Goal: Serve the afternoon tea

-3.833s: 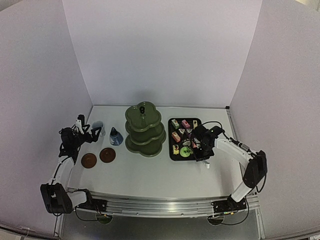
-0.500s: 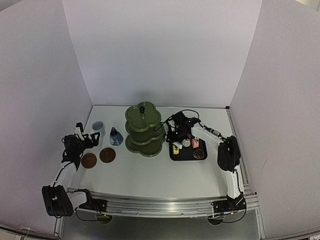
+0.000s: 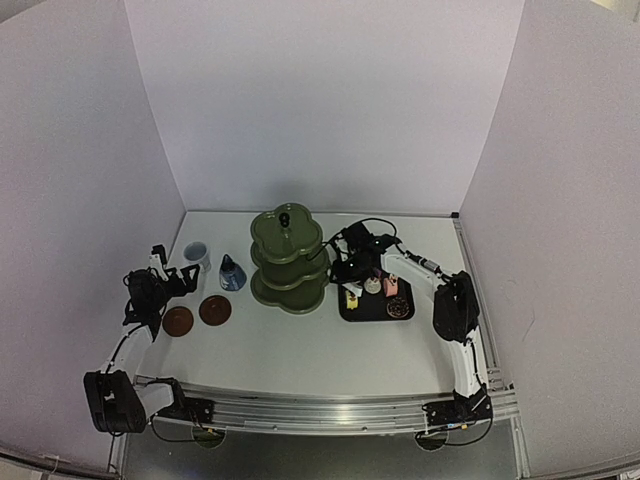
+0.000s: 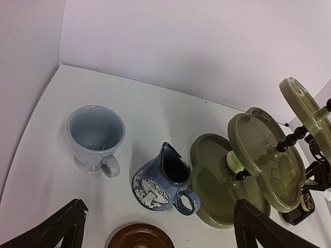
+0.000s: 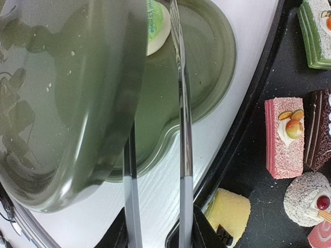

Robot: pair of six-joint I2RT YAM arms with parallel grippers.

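Since a few seconds back the right arm has swung from the tray's near end across to the stand, and the left gripper has drawn off from the cup. The right gripper is clamped on the tongs, whose blades reach over the bottom tier. A green-and-white cake lies there just beside one blade, under the middle tier. Other cakes sit on the tray. The left jaws stand wide apart, near cup, jug and coasters — touching none.
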